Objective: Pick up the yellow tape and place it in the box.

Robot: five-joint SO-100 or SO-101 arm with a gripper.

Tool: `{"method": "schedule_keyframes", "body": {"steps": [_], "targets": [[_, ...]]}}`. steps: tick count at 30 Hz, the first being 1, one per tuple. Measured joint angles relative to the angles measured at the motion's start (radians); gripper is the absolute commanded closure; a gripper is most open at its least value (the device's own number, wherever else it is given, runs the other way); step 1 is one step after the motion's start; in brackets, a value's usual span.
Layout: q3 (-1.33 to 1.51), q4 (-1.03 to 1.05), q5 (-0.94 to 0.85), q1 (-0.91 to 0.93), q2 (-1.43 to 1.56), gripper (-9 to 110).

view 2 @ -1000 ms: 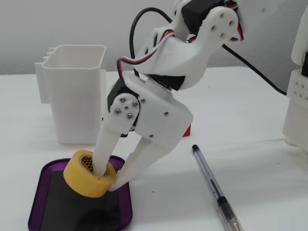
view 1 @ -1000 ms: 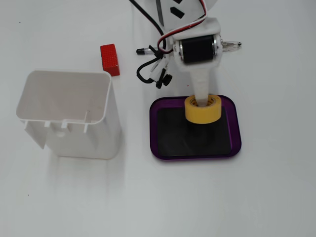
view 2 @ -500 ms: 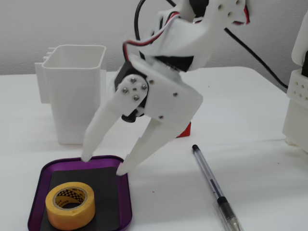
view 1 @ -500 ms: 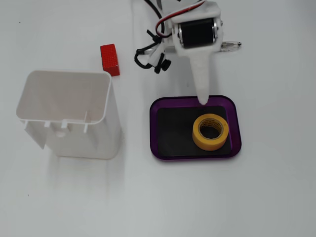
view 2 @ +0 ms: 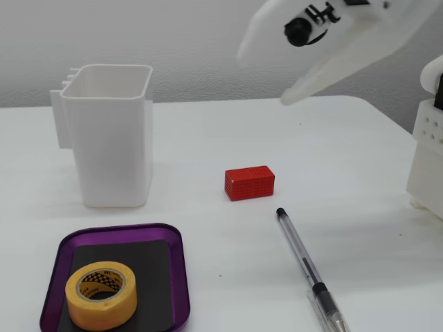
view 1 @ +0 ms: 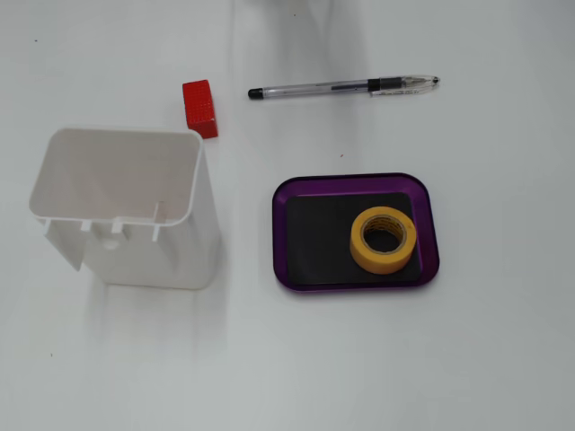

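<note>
1. Now the yellow tape (view 1: 384, 239) (view 2: 101, 295) is lying flat inside the box (view 1: 281, 235) (view 2: 178, 277), toward its 3 o'clock side from above.
2. High at 1 o'clock in the side view, the gripper (view 2: 266, 72) is hanging blurred, fingers spread apart and holding nothing.
3. Nearby are resting a pen (view 1: 343, 88), a red block (view 2: 249, 182) and a white bin (view 1: 117, 206).

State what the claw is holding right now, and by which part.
Nothing. The claw hangs open and empty high above the table, while the yellow tape lies flat inside the purple tray.
</note>
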Motion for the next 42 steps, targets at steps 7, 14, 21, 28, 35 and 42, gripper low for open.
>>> {"method": "schedule_keyframes", "body": {"steps": [7,14,21,28,35,42], "targets": [[0.385,0.063,0.0,0.11,0.529,88],[0.523,0.071,0.003,0.137,0.529,88],[0.729,0.043,0.005,0.14,0.529,89],[0.844,0.037,0.003,0.138,0.529,102],[0.853,0.014,0.005,0.138,0.529,102],[0.856,-0.011,0.005,0.138,0.529,102]]}}
